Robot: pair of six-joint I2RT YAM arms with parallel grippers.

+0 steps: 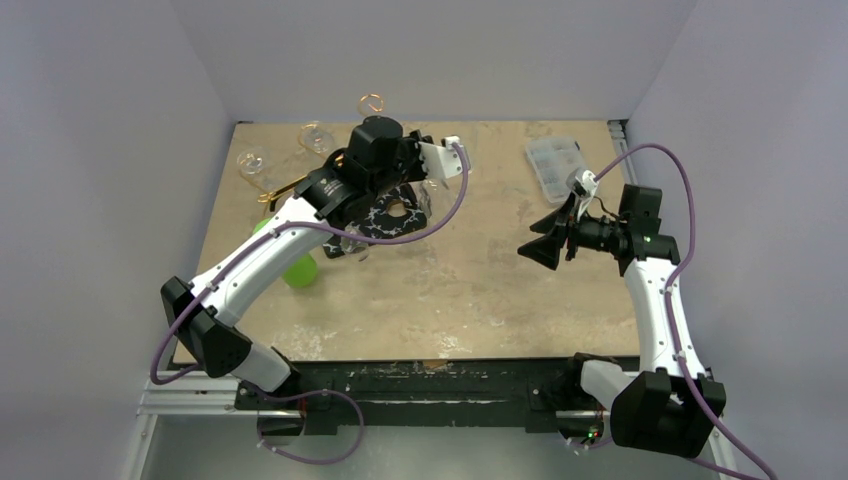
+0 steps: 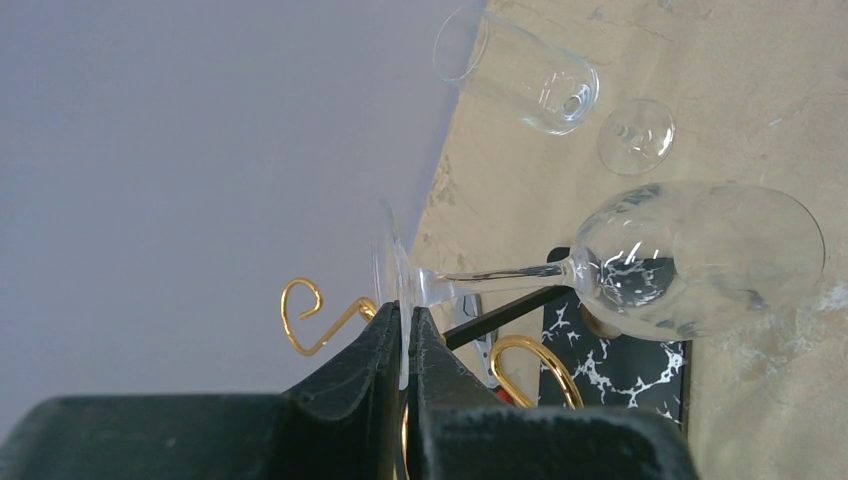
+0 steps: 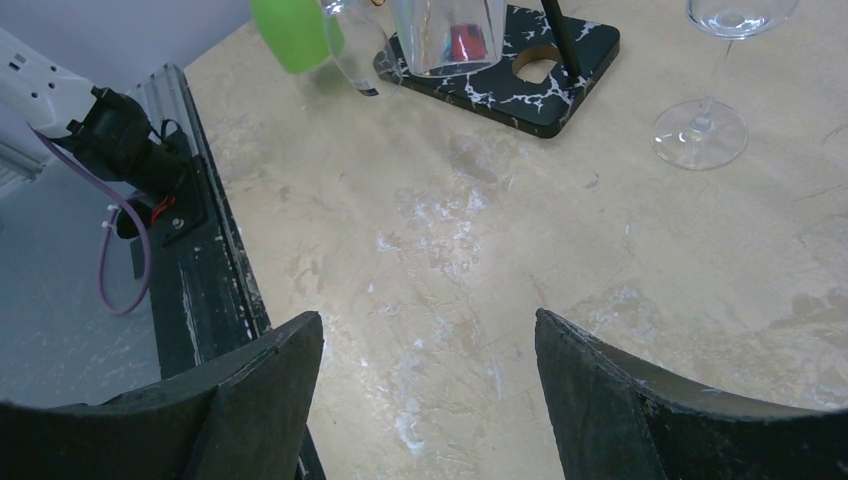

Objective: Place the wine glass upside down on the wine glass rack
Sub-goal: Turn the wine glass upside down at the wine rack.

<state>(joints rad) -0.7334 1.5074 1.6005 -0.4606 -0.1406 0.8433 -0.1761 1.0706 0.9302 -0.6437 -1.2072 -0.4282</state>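
**Left claw holds the inverted wine glass by its foot beside the rack**

The tan table (image 1: pixel 480 300) carries everything. The left arm (image 1: pixel 250 265) reaches across it to the far left part, and the left claw (image 2: pixel 405 345) is pinched almost fully together on the rim of the foot of the wine glass (image 2: pixel 700 260). The glass hangs upside down, with the foot up at the claw, the stem running away from it and the bowl lowest, opening downward over the black white-veined board (image 2: pixel 620 375). The right claw (image 3: pixel 430 400) hovers over bare table on the right, well apart from the glass. Its fingers are spread wide and it holds and touches nothing.

The wine glass rack (image 2: pixel 338 326) stands at the board. One gold scroll loop shows just beside the foot of the glass and another curls just beside the fingers. Whether the foot touches the wire cannot be told. A black rod (image 2: pixel 510 312) slants close under the stem, between the claw and the board.

A clear plastic box (image 1: pixel 553 160) lies at the far right of the table. A green object (image 1: pixel 298 270) sits near the board's near side, partly hidden by the left arm. A spare glass (image 1: pixel 251 164) and a second spare glass (image 1: pixel 316 136) stand toward the far left corner, near the rack
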